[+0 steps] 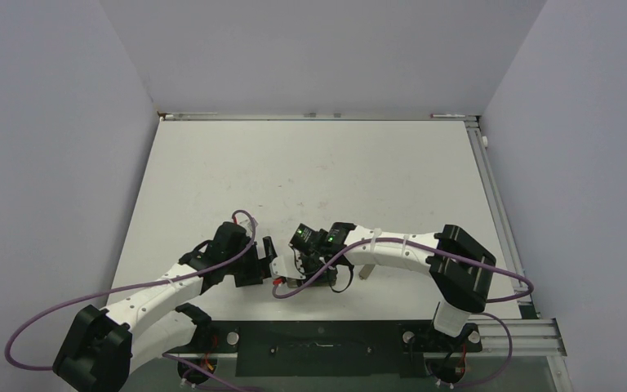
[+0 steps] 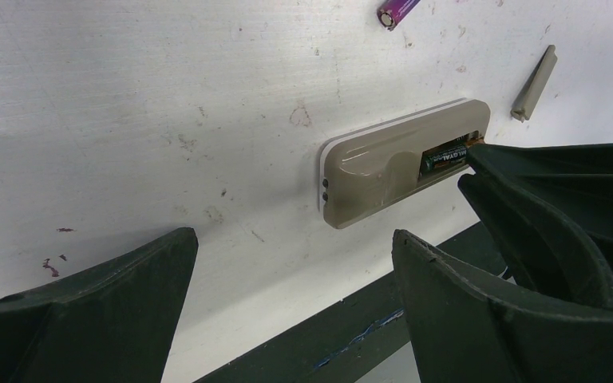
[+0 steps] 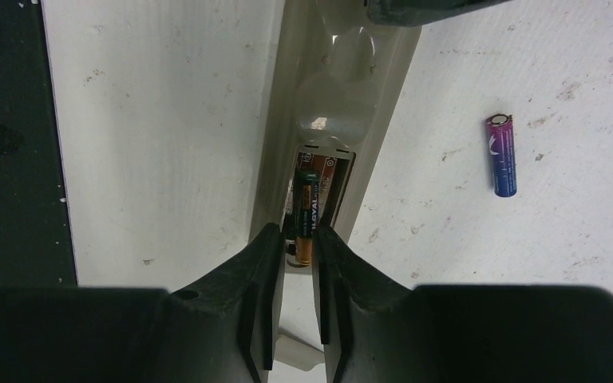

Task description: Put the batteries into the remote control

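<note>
We find the black right gripper (image 3: 291,255), clamped on the brownish-gold cylindrical battery (image 3: 306,207), blocking the recess of the slim beige remote (image 3: 383,72). White tabletop (image 1: 310,163), upper frame, lies open; purple-blue cylindrical battery (image 3: 503,154) sits right.

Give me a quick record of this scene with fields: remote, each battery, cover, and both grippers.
remote: back up on the table, recess open
gold battery: in the recess, one end held by the right gripper
purple battery: loose on the table, apart from the remote
battery cover: off, on the table, apart from the remote
left gripper: open, holding nothing, facing the remote's closed end
right gripper: shut on the gold battery
</note>
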Controlling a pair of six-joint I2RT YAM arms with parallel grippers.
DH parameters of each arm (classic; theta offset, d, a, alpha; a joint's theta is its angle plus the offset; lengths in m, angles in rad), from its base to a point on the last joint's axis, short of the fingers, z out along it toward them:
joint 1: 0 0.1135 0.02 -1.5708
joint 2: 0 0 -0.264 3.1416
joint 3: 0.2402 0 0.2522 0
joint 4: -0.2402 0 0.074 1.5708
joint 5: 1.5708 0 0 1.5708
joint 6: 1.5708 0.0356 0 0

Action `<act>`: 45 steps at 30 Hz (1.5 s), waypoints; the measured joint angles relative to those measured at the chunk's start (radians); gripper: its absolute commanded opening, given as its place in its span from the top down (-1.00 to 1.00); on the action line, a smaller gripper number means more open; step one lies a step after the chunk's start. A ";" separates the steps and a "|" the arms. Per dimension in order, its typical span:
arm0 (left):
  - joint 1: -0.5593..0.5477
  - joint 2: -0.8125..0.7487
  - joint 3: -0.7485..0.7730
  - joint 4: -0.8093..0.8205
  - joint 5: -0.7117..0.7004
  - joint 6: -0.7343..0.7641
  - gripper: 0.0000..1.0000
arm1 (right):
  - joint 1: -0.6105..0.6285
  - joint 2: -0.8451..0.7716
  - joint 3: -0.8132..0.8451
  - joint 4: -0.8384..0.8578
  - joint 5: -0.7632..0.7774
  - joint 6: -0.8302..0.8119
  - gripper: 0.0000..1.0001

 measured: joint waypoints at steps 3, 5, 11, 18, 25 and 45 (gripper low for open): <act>0.000 0.000 -0.001 0.001 0.000 0.000 -0.82 | 0.000 0.001 0.002 -0.002 -0.002 0.001 0.57; 0.000 0.000 -0.001 0.001 0.000 0.000 -0.82 | 0.000 0.001 0.002 -0.002 -0.002 0.003 0.57; 0.001 -0.001 -0.002 0.002 0.000 -0.002 -0.82 | 0.000 0.000 0.002 0.000 0.001 0.016 0.56; -0.002 -0.001 -0.002 0.027 0.018 -0.005 -0.82 | 0.012 -0.025 0.002 0.052 0.036 0.061 0.55; -0.003 -0.001 -0.002 0.042 0.029 -0.008 -0.82 | 0.012 -0.080 0.001 0.106 0.076 0.137 0.58; -0.003 0.041 -0.002 0.087 0.036 -0.008 -0.82 | -0.018 -0.205 -0.112 0.219 0.333 0.782 0.67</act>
